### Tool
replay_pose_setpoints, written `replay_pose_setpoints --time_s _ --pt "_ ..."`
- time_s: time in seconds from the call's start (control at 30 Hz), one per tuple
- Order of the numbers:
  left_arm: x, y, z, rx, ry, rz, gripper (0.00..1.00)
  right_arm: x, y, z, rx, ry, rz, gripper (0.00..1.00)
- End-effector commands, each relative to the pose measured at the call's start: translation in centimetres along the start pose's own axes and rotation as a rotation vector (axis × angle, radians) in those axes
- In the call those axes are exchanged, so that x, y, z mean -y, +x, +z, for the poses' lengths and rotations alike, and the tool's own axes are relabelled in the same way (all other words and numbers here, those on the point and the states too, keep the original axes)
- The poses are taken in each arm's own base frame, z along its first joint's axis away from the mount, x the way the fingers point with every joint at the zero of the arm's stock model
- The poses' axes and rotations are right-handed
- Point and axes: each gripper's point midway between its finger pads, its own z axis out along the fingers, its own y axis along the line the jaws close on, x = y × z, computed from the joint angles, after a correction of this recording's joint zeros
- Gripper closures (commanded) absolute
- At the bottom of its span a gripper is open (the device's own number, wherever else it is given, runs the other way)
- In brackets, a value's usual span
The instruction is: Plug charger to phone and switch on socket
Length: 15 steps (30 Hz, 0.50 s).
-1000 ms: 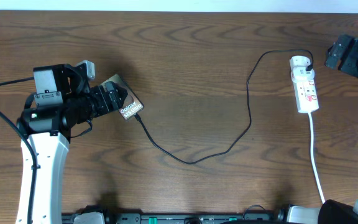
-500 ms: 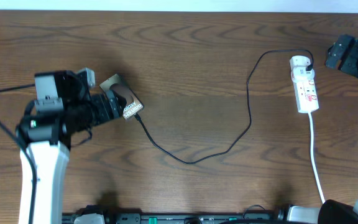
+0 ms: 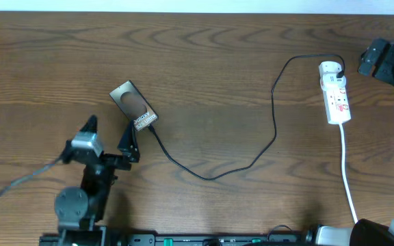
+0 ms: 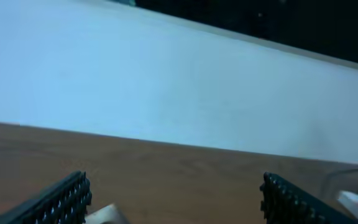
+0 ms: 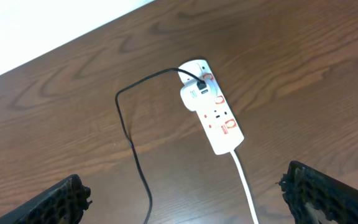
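The jaws of the right gripper [image 5: 184,179] are held wide apart, and nothing is held or touched by them. The socket [image 5: 211,115], a long white plastic power strip with small red switches, is seen ahead of these jaws, in the gap between the two fingers. It is laid flat on the brown wooden table [image 3: 204,55], at the far right. Its long side is pointed away from the robot and tilted a little. The black plug of the charger [image 3: 211,177], a long thin black cable, is pushed into its far end. The right arm is much nearer, so the switch is best pressed by that arm.

The jaws of the left gripper [image 3: 111,128] are also spread wide and are empty. The phone [image 3: 133,107], a small silver-grey flat slab, is laid just past them and is not touched. The cable's small tip is seen at the phone's near end. Whether it is pushed all the way in cannot be told.
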Motion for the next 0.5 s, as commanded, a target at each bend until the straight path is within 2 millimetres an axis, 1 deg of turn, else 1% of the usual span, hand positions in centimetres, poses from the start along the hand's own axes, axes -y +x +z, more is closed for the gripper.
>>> replay_pose_setpoints --time_s 0.0,0.1,0.17,0.2,0.3,0.4,0.43,0.47 --pt "-1.4 1.4 -0.8 0.087 -0.034 0.085 0.14 -0.2 0.0 -0.4 0.009 -0.001 0.006 0.01" --pt "-1.9 2.9 -1.2 0.088 -0.043 0.149 0.14 -0.2 0.0 -0.4 0.009 -0.001 0.006 0.01" --pt "-2.1 3.7 -1.4 0.08 -0.046 0.162 0.14 -0.2 0.0 -0.4 0.009 -0.001 0.006 0.01" --pt "-2.3 4.6 -1.5 0.051 -0.05 0.165 0.14 -0.2 0.0 -0.4 0.009 -0.001 0.006 0.01" --pt "-2.7 6.2 -1.8 -0.014 -0.064 0.165 0.14 -0.2 0.0 -0.4 0.009 -0.001 0.006 0.01" --pt "-3.3 8.5 -2.0 -0.108 -0.081 0.157 0.14 -0.2 0.0 -0.4 0.009 -0.001 0.006 0.01" --pt "-3.7 10.1 -2.2 -0.173 -0.091 0.149 0.14 -0.2 0.0 -0.4 0.009 -0.001 0.006 0.01" --pt "-3.8 10.9 -2.4 -0.206 -0.093 0.145 0.14 -0.2 0.0 -0.4 0.009 -0.001 0.006 0.01"
